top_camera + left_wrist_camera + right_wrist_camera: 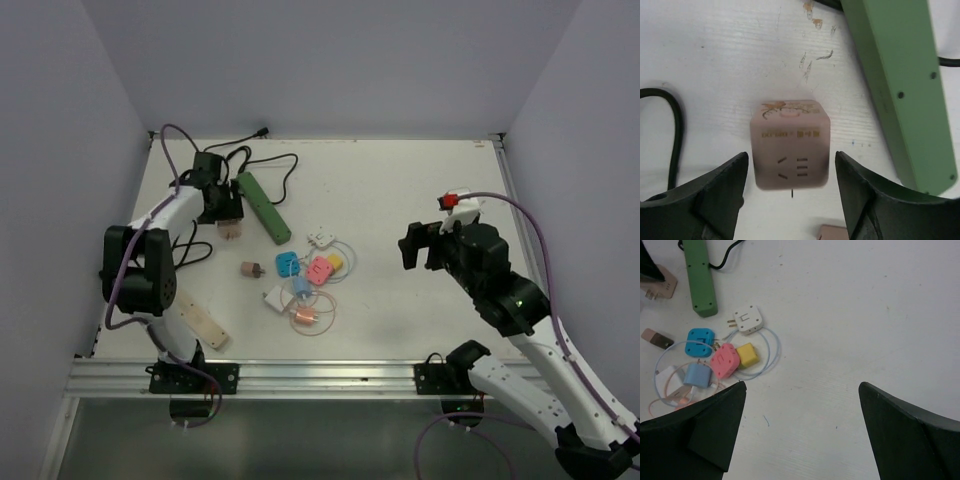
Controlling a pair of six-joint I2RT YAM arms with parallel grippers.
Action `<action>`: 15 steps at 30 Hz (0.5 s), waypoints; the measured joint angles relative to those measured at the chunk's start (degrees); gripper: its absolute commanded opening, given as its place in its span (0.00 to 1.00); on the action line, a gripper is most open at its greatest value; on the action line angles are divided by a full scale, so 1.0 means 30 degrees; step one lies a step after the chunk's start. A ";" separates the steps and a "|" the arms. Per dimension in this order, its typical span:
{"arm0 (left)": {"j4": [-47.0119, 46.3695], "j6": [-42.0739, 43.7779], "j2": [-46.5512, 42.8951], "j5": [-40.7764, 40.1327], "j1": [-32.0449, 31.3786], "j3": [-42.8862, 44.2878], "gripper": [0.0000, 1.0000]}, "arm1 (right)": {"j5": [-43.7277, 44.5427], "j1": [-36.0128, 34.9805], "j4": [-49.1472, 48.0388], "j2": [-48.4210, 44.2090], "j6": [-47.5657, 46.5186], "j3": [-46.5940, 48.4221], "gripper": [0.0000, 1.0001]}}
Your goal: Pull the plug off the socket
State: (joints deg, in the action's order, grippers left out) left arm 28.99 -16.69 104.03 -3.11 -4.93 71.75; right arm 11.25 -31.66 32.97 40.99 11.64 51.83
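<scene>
Two arms, one table; items listed near to far.

1. Wooden slat, near left, by the left arm's base.
2. Loose adapters in blue, pink, yellow and white, tangled in thin cords mid-table. Not the task's.
3. Right gripper: fingers spread wide, nothing between them, hanging over bare table well right of everything.
4. Cube plug: beige, slotted face upward, on the table at far left.
5. Left gripper: fingers wide apart, straddling the cube's near half, a gap showing on each side; it grips nothing. This arm is far nearer the cube than the other.
6. Green socket strip: just right of the cube with bare table between them, long axis running far-left to near-right. By this lie the cube looks already free of it.
7. Black cable, looping off the strip's far end.
</scene>
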 measured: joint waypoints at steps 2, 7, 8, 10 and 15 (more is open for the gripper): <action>0.0321 -0.0189 -0.1399 -0.0044 0.0000 -0.0109 0.83 | 0.0845 0.0007 0.0226 -0.0364 0.0168 0.0007 0.99; 0.0481 -0.0692 -0.7745 -0.0495 0.0000 -0.0670 0.98 | 0.3752 0.0007 0.1355 -0.0954 0.0401 0.0787 0.99; 0.0437 -0.0721 -0.9253 -0.0648 0.0000 -0.0670 0.99 | 0.4320 0.0036 0.1552 -0.0991 0.0393 0.1027 0.99; 0.0335 -0.0874 -1.2233 -0.1129 0.0000 -0.0656 1.00 | 0.5333 0.0036 0.2004 -0.1231 0.0364 0.1523 0.99; 0.0423 -0.0925 -1.8702 -0.2302 0.0000 -0.0670 1.00 | 0.7082 0.0036 0.2404 -0.2412 0.0051 0.2178 0.99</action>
State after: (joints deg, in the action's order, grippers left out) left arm 30.26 -19.46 47.92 -10.02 -4.93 69.73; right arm 32.49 -31.55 40.18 33.76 11.79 58.37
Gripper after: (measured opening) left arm 0.994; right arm 0.987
